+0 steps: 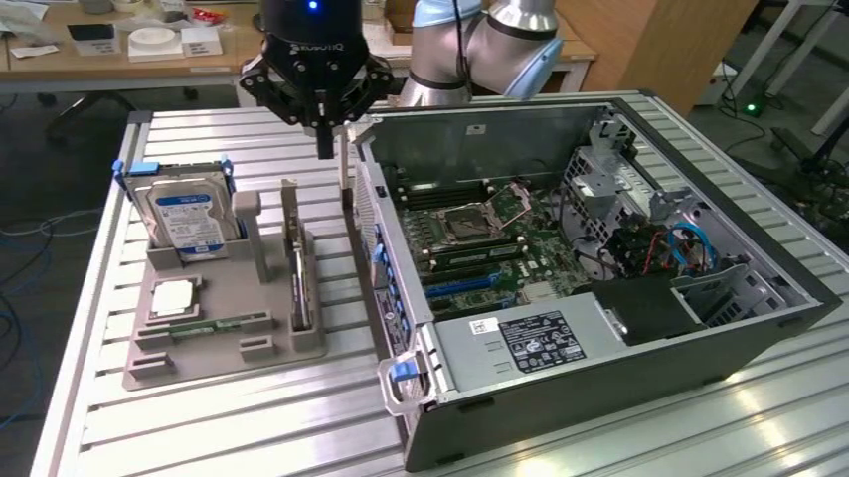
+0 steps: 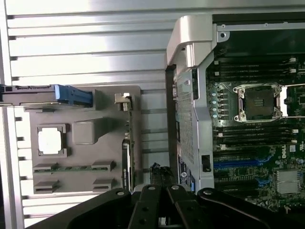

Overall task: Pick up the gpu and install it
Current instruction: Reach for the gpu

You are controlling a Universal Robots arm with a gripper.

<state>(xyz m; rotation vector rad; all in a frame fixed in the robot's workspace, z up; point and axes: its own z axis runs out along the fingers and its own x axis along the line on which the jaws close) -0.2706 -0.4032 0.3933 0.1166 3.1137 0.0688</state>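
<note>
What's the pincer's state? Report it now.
Pincer: closed, holding nothing; the gpu stands on edge in the tray.

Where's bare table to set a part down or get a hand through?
Bare table: the slats in front of the gray tray, toward the exterior view's lower left, and the patch behind the hard drive up to the far edge. Crowded: the narrow gap between tray and computer case, with the shut gripper hanging over it.

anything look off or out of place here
Nothing stands out: the gpu stands on edge in a slot of the tray, the hard drive upright beside it. The shut tool hangs above, between tray and open case.
</note>
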